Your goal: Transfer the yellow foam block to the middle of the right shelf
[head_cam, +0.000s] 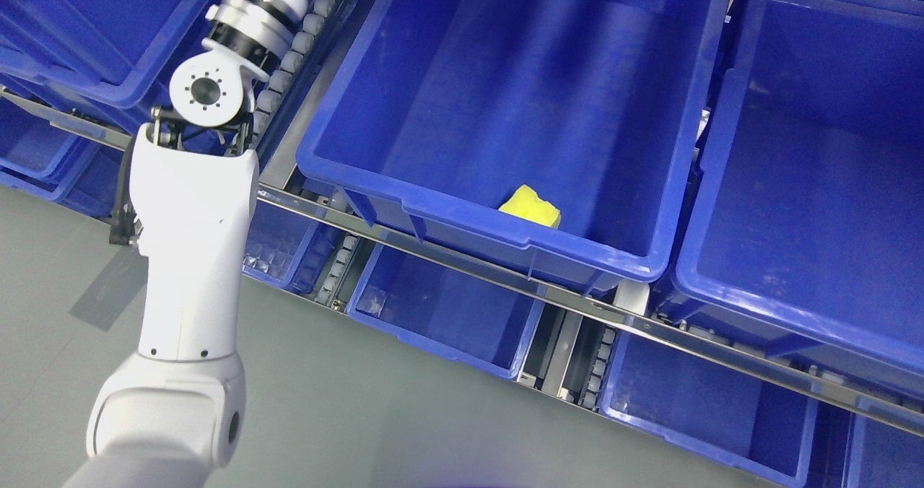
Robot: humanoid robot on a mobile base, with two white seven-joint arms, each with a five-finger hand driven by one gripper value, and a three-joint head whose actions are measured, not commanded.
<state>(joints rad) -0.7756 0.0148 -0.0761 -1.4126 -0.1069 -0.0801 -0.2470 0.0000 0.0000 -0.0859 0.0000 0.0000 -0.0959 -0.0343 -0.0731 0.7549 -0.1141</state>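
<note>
Yellow foam block against near wall of blue bin; left arm reaching up, fingers apparently off-frame, state untellable

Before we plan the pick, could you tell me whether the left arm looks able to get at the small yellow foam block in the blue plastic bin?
Probably yes: the small yellow foam block lies alone in the open-topped blue plastic bin, against its near wall, with nothing covering it. The left arm reaches past the top edge, its hand unseen.

Yellow foam block, irregular chunk, lying inside blue bin, against near wall
</note>
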